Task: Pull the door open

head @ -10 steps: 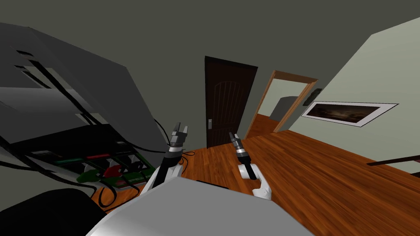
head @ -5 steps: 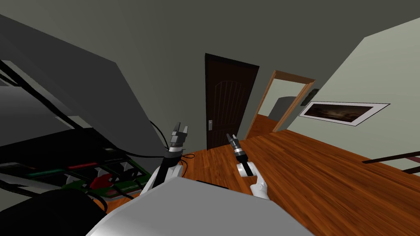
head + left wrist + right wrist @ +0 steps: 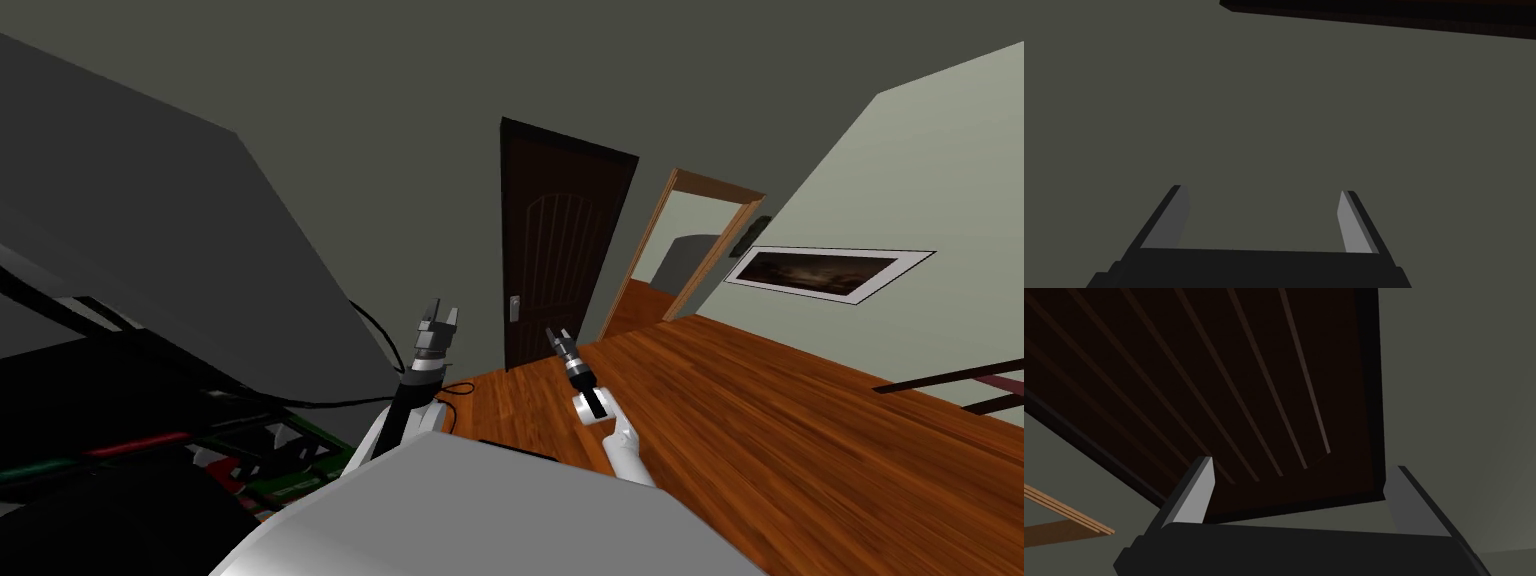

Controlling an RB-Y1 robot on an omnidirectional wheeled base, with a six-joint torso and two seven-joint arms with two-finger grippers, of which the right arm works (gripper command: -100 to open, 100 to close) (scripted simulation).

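Dark ribbed door (image 3: 555, 260) (arched panel, small pale handle (image 3: 513, 308)) shut, well beyond right gripper (image 3: 557, 336). Jaws spread, empty. Glossy plank floor (image 3: 760, 420) in between. Left gripper (image 3: 438, 318) gaping too.

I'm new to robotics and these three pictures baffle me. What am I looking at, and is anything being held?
A two-armed robot in a simulated house. The wide picture is from its head camera: the left gripper and right gripper rise in the lower middle, facing a dark door with a pale handle across a wood floor. The other two come from cameras on each hand, looking along that gripper's two open fingers; the right one sees the door's grooved panel. Nothing is held; neither gripper touches the door.
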